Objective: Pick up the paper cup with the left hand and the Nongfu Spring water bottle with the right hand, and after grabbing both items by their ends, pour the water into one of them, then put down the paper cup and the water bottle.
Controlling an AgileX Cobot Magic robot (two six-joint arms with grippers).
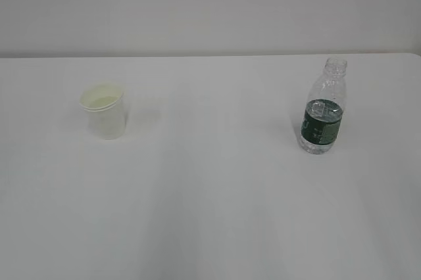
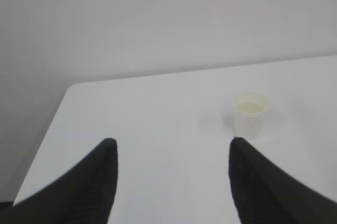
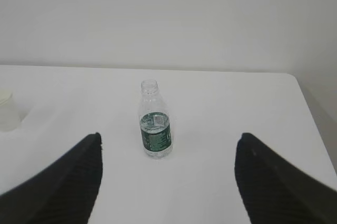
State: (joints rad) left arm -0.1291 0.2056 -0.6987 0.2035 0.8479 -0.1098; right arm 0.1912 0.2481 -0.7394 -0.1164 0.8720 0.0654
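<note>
paper cup [image 2: 251,114] ahead of open left gripper [image 2: 174,153], right of centre, apart

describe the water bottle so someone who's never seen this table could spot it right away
On the white table, look to the right side, well apart from the cup on the left. The bottle stands upright there: clear ribbed plastic, dark green label, no cap, taller than the cup.

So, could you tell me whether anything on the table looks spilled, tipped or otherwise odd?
Nothing stands out. The paper cup and the capless water bottle both stand upright and apart on the table, with no visible spill.
</note>
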